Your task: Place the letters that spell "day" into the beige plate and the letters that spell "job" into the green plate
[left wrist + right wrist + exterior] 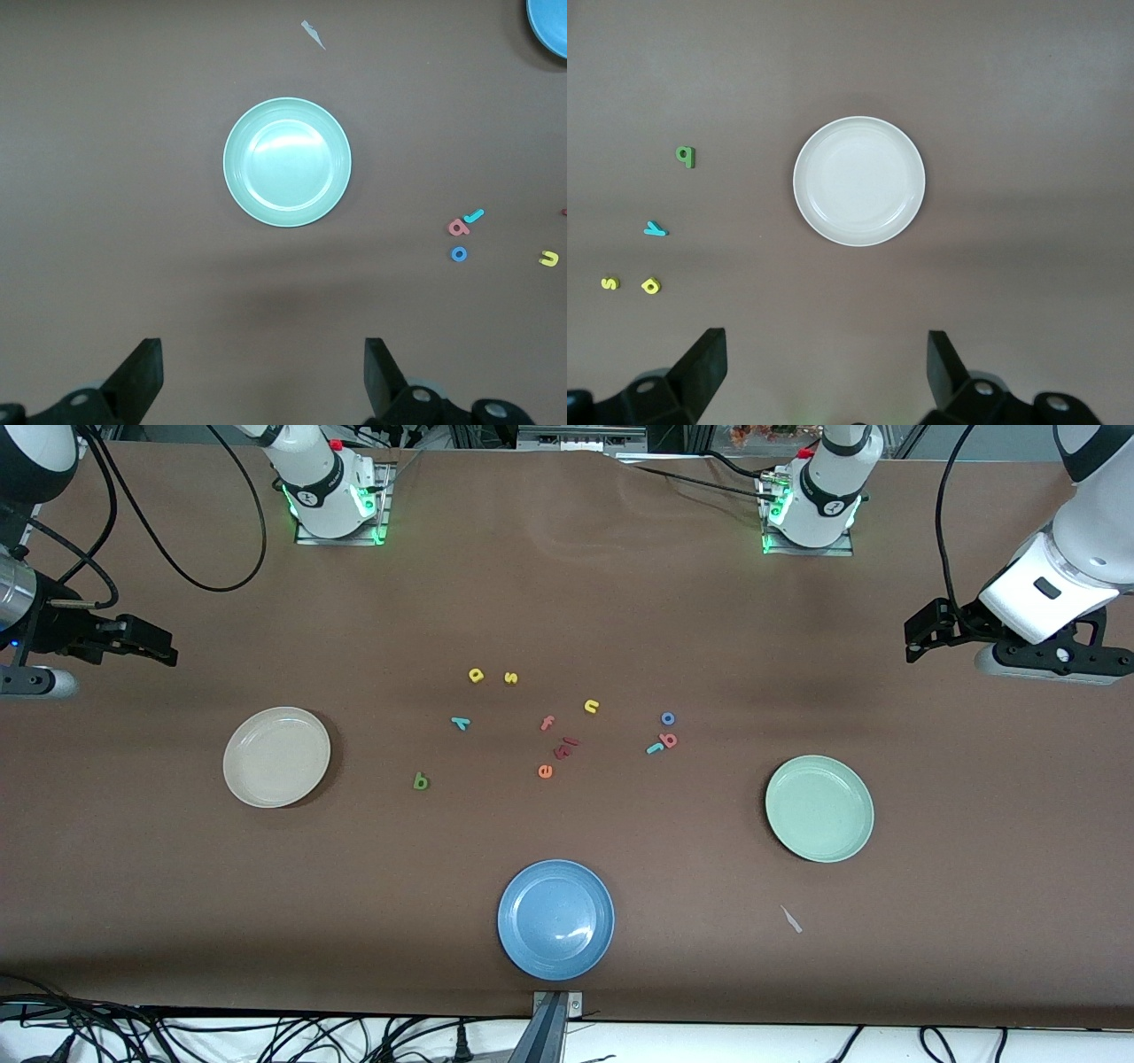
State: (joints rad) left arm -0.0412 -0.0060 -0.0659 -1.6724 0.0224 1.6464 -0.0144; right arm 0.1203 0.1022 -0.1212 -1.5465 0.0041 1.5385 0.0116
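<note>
Three shallow round plates sit nearest the camera: blue plate [555, 919], pale mint-green plate [819, 808], cream-beige plate [276, 756]. Farther off lie the foam letters: dark green b [421, 781], teal y [460, 723], yellow d [476, 675], teal j [655, 748], salmon-red a [669, 740], blue o [668, 718]. Both arms wait raised at the table's ends, left gripper [921, 638] and right gripper [146, 642] spread wide, holding nothing.

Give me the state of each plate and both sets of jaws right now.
Round cream-beige plate: empty.
Round mint-green plate: empty.
Round blue plate: empty.
Left gripper: jaws open, holding nothing.
Right gripper: jaws open, holding nothing.
</note>
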